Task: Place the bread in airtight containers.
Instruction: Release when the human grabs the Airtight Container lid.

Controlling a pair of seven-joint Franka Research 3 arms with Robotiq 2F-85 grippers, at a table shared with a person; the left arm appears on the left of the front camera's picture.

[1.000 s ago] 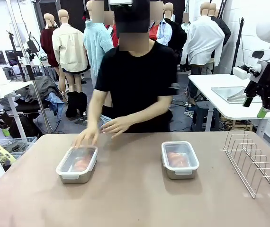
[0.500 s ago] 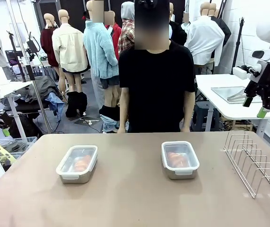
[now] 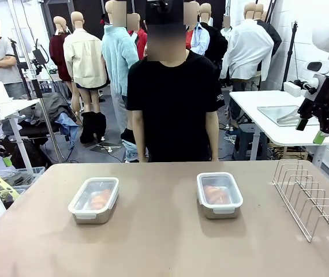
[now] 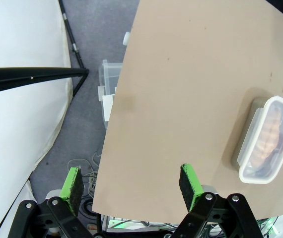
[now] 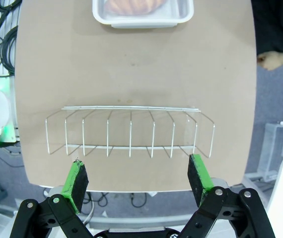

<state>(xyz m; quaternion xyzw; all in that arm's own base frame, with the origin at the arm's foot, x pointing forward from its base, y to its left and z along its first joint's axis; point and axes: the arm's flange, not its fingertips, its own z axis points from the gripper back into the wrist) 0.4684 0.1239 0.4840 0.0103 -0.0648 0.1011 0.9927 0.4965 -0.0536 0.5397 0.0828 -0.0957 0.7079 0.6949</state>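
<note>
The left claw (image 4: 131, 186), black with green pads, hangs high over the near left edge of the tan worktop (image 4: 181, 89), its jaws spread wide with nothing between them. Below it lies bare board, and off to one side sits a small rectangular steel pan under a clear snap-on lid (image 4: 269, 140), a golden-brown ridged roll (image 4: 269, 136) showing through the plastic. The right claw (image 5: 139, 179) is likewise splayed and empty, looking straight down on a bent-wire rack of upright dividers (image 5: 130, 133) at the right end of the worktop. Beyond the rack, the second lidded steel pan (image 5: 142, 15) holds the other golden-brown roll (image 5: 134, 5).

From across the room, both pans stand well apart on the worktop, the left one (image 3: 94, 199) slightly skewed, the right one (image 3: 219, 194) squarer to the edge, each with its lid seated flat and its bread sealed inside. I'd judge the bread is already where the task wants it, the lids on to keep the air out.

The right arm (image 3: 326, 107) is raised up and clear at the far right, its claw pointing downward above the rack; that looks like a parked pose rather than a reach. A person in a black T-shirt (image 3: 173, 98) stands upright at the far side, arms hanging, hands off the worktop.
</note>
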